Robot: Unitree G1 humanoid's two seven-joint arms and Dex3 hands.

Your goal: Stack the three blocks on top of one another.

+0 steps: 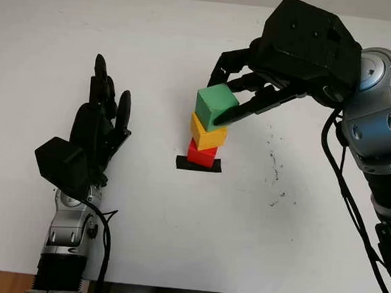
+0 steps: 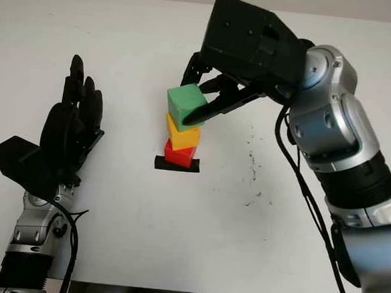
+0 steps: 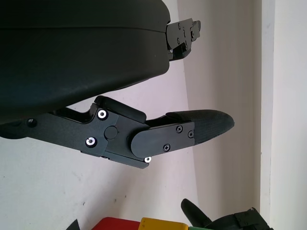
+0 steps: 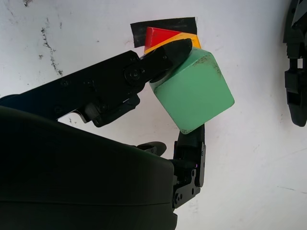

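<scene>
Head view: left hand (image 1: 92, 129) sitting nearest, open, idling above white table (image 1: 175, 239). Right hand (image 1: 242, 96) pinching green block (image 1: 214, 105) atop yellow block (image 1: 206, 134) and red block (image 1: 202, 153).

Right wrist view: green block (image 4: 194, 91) tilting, corner-down; no long axis. Advice: square it flat before releasing.

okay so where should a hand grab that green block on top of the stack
Take the green block by two opposite side faces, coming from above right as the right hand does now. It sits tilted on the yellow block, so its sides are free while its underside is not.
</scene>
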